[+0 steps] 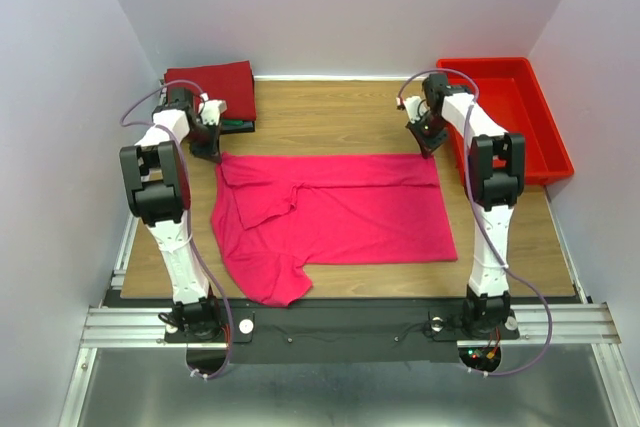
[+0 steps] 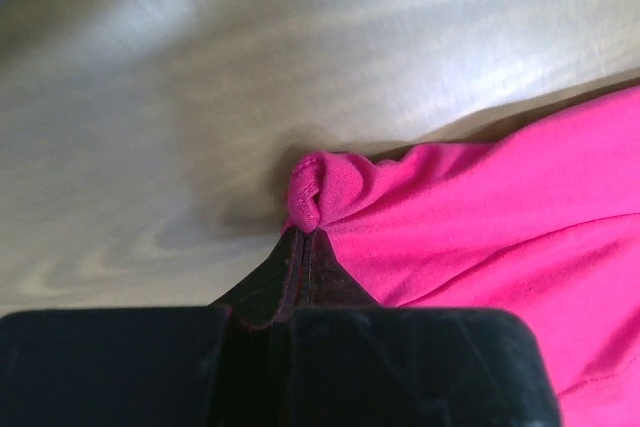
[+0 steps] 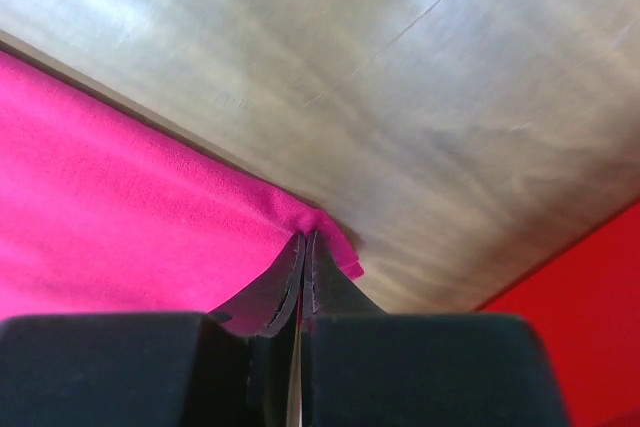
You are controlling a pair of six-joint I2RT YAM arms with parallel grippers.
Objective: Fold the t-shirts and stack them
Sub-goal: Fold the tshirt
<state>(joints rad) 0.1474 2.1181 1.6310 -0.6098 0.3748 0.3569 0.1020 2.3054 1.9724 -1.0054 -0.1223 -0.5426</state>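
pinching the pink t-shirt (image 1: 350, 212) at its far corners, our left claw (image 2: 303, 235) and right claw (image 3: 306, 239) are both pressed together on fabric. it lies spread mid-table (image 1: 330, 112); soft, light and limp, we judge corners hold it best.

You've got no readable txt, labels, brands or nos. in any view: nothing legible on the pink t-shirt (image 1: 340, 212), the dark red t-shirt (image 1: 215, 82) or the red bin (image 1: 525, 107).
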